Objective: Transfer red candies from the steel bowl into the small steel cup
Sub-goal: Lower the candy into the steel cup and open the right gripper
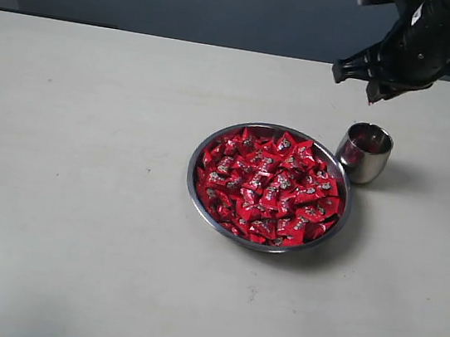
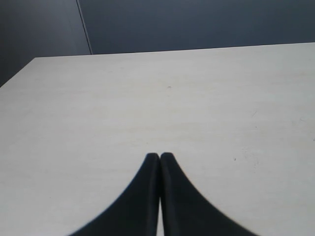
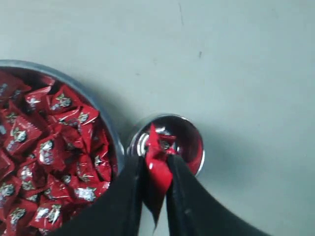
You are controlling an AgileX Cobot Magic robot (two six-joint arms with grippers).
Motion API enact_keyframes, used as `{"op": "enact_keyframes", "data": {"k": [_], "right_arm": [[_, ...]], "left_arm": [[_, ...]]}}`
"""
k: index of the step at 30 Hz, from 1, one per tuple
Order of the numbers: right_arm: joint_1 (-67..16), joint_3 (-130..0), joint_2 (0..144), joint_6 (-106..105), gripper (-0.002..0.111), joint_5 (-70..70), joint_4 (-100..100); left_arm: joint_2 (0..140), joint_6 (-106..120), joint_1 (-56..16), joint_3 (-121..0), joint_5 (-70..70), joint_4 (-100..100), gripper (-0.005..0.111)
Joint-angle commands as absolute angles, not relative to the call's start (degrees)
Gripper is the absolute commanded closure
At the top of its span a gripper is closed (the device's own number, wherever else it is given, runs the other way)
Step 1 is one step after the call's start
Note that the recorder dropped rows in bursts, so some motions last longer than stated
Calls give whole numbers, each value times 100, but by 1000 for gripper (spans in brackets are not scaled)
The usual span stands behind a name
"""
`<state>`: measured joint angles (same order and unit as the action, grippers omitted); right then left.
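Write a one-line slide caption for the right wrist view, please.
Right gripper holds one red candy over the small steel cup, beside the steel bowl heaped with red candies.

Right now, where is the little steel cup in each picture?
Exterior view: small steel cup, just right of the steel bowl.
Left wrist view: not in it.
Right wrist view: cup past the right fingers pinching a red candy, beside the bowl.
Shared landmark: the bowl's rim.

Below me lies a pale, matt table [image 1: 78, 198] (a few faint specks mark it). Two things stand on it, right of the middle: a wide bowl [image 1: 191, 172] and, just beside its far right rim, an upright cup [image 1: 364, 165]; whether they touch I cannot tell.
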<state>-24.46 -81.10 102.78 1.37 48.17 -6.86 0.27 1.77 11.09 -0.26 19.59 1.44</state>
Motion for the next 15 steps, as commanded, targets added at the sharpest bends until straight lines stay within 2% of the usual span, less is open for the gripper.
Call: {"op": "enact_keyframes", "data": {"k": [1,15], "right_arm": [[-2165,-8148,10266,152,109,4750,-658],[-2007,-8148,10885,119,109,4671,-380]], "left_arm": [[0,168,1072,0,1914,155,106],[0,168,1072,0,1914,155,106]]}}
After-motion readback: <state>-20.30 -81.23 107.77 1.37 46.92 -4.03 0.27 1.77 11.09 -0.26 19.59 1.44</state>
